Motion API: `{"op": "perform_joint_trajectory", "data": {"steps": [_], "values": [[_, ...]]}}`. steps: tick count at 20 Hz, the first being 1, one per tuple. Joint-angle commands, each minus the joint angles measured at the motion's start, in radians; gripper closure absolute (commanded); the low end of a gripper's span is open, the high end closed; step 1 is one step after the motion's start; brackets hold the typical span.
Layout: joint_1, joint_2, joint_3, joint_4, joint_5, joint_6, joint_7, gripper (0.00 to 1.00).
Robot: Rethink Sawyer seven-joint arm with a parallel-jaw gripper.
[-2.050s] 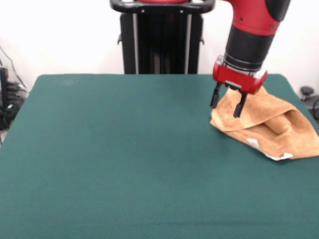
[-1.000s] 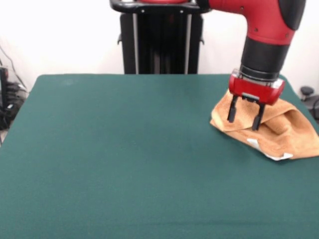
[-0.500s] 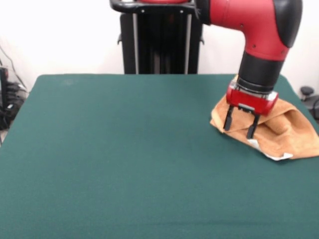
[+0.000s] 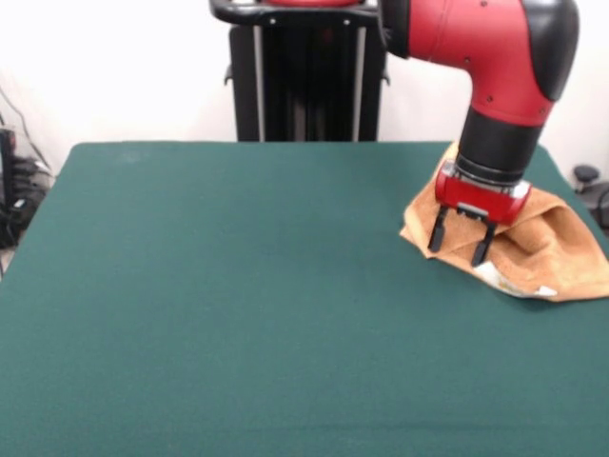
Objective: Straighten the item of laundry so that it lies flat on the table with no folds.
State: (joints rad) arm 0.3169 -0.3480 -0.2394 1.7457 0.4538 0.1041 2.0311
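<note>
- None of the flattening looks done yet: the orange-tan towel (image 4: 533, 238) sits bunched in a rumpled heap with several folds, and a small white patch, probably the tag or the underside, shows at its near edge.
- The towel lies at the right side of the dark green table (image 4: 238, 305) in the front view, toward the far corner, close to the table's edge.
- The gripper (image 4: 459, 248) is low over the towel's left, near-side edge, its two black fingers (image 4: 437, 231) spread apart, with cloth visible behind the gap between them.
- Whether the tips already touch the cloth or the table is not clear from this view; nothing is clamped.
- Left to do, by my judgement: close on an edge or corner, draw it out across the open green surface, and repeat until every fold is gone.
</note>
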Motion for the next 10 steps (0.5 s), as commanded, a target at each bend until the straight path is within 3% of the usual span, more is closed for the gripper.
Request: {"op": "perform_joint_trajectory", "data": {"steps": [1,10], "values": [[0.014,0.094,0.075,0.019,0.027,0.013,0.203,0.0],[0.017,0.103,0.063,0.004,0.004,-0.006,0.176,0.0]]}}
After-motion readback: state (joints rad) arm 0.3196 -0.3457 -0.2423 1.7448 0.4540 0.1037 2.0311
